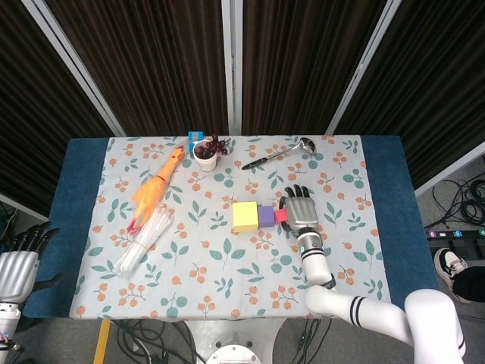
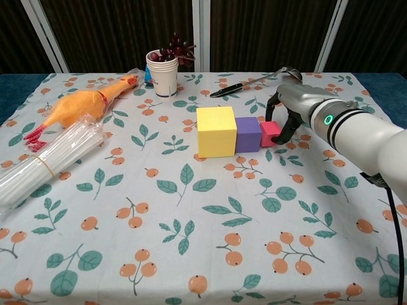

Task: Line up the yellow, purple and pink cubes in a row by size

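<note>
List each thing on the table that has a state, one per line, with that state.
Yellow cube: resting, touching purple cube.
Purple cube: resting between the other cubes.
Pink cube: against purple cube, held.
Right robot hand: gripping pink cube.
Left robot hand: off the table, holding nothing.
Paper cup: upright, holding grapes.

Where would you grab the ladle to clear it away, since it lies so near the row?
Grip the ladle at mid-handle, coming from above with fingers across it: the handle is thin, lies flat on the cloth with bare space either side, and the bowl end is wider.
</note>
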Robot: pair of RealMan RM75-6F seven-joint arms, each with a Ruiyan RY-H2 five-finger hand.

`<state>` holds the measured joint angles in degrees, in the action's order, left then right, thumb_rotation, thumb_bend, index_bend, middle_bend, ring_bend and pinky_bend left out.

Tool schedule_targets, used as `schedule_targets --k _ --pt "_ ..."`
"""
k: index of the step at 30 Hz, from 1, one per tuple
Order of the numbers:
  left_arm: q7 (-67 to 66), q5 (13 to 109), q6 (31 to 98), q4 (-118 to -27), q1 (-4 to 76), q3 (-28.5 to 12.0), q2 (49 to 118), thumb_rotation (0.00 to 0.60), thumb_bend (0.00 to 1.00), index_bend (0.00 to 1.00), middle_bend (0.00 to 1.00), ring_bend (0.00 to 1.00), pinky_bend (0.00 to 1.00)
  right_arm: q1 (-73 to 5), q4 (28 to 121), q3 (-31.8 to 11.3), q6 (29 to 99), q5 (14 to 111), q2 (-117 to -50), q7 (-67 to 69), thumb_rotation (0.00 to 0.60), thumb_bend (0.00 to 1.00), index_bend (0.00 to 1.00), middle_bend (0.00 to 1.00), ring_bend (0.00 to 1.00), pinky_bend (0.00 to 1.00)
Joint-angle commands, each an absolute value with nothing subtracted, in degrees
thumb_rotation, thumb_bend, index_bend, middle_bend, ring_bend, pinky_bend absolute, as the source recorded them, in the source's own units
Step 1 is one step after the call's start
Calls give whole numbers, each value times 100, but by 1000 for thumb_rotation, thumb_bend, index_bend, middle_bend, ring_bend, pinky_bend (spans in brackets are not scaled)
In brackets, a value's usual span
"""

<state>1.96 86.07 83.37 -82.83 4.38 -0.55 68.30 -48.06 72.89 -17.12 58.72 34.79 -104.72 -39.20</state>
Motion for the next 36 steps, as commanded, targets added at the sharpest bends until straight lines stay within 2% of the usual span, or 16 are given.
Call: schedule_targets --k 1,21,31,36 --pt "206 8603 8340 -8269 435 -56 6837 600 0 214 193 115 168 -4817 7273 -1721 5879 3467 -10490 -3919 600 166 485 115 0 0" --pt "257 8614 8358 -8215 417 -41 6861 600 0 214 193 116 168 -4822 7282 -1725 5870 3456 -10461 -3887 600 135 402 99 0 0" --pt "269 8596 8352 -8202 401 -33 6871 600 0 214 193 115 168 -4395 8091 -1447 5883 3800 -9524 -3595 600 139 373 83 0 0" --pt "192 8604 8373 -8278 394 -33 6837 600 0 213 193 115 168 -4492 7729 -1578 5665 3740 -9478 -3436 600 25 371 81 0 0"
